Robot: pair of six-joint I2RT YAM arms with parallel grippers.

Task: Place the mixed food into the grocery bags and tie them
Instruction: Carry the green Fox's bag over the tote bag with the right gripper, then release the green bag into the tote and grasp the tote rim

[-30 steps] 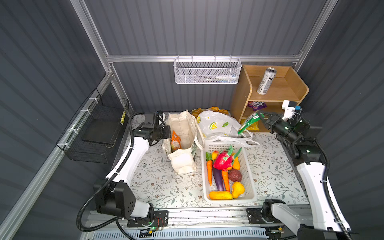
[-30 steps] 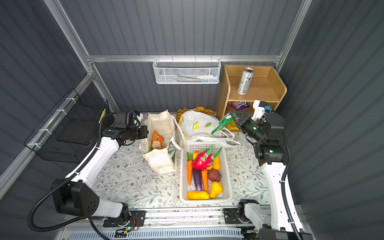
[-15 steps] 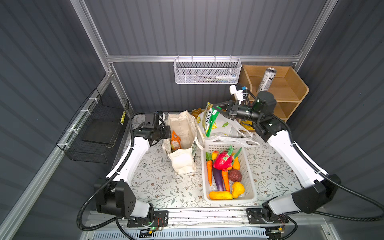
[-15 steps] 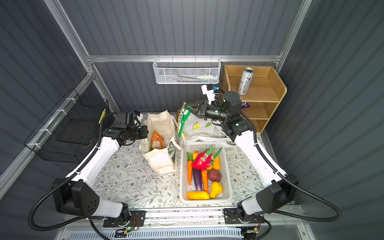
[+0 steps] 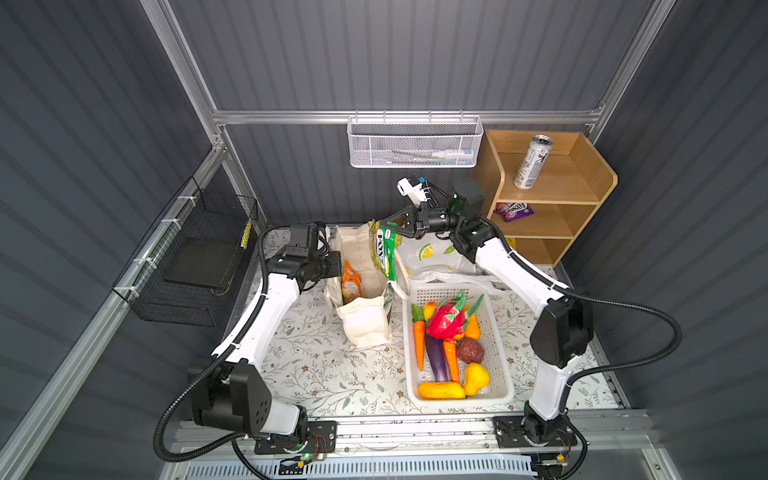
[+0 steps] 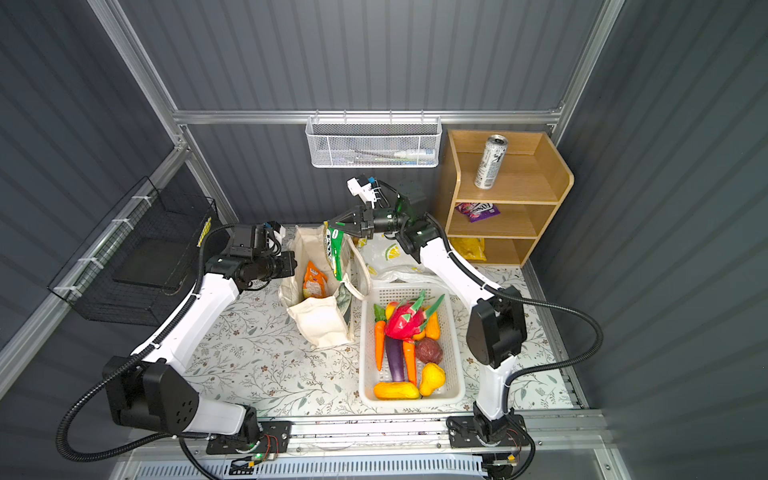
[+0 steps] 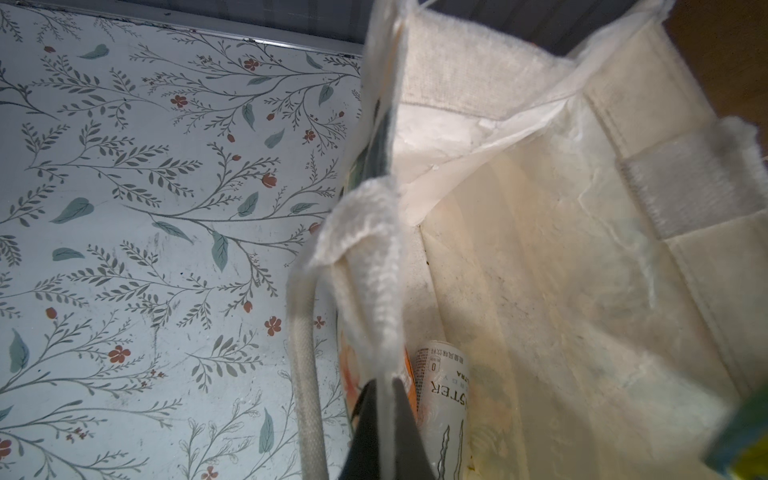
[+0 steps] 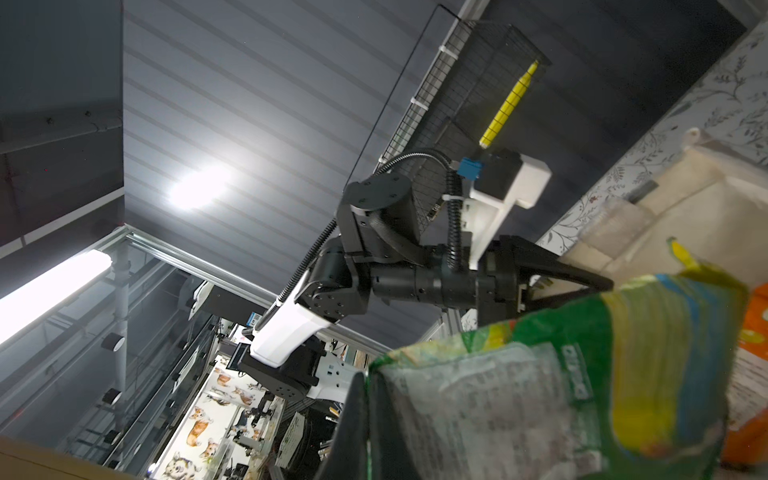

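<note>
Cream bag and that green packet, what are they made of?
The cream tote bag looks like woven canvas cloth, matte, with fuzzy edges and soft folds. The green snack packet seems to be thin glossy plastic film: it shines and crinkles.

A robotics lab test cell: dark grey ribbed panel walls (image 5: 374,62) in a silver aluminium frame (image 5: 395,117) box in 2 white-and-black robot arms (image 5: 270,307) bolted to a slotted aluminium base rail (image 5: 415,430). Beyond, blurred, perhaps workbenches with monitors (image 8: 240,357) under a white tube light (image 8: 50,286).
</note>
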